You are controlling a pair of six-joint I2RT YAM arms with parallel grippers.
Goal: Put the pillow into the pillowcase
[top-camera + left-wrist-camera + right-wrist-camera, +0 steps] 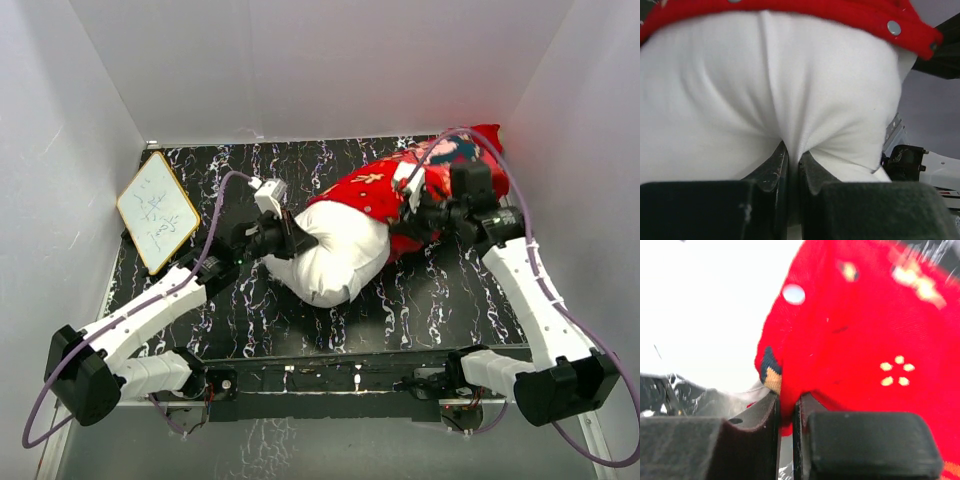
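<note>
The white pillow [335, 255] lies mid-table with its far end inside the red pillowcase [385, 188], which stretches toward the back right corner. My left gripper [292, 236] is shut on a fold of the pillow at its left side; the left wrist view shows white fabric [790, 100] pinched between the jaws and the pillowcase's red snap-studded hem [880, 20] above. My right gripper [415, 222] is shut on the pillowcase's edge at the right; the right wrist view shows red cloth [865, 340] clamped between the jaws, with the pillow [705, 315] to the left.
A small wood-framed white board [157, 211] leans at the back left. White walls enclose the black marbled table [250, 310] on three sides. A black rail [340, 370] with the arm bases runs along the near edge.
</note>
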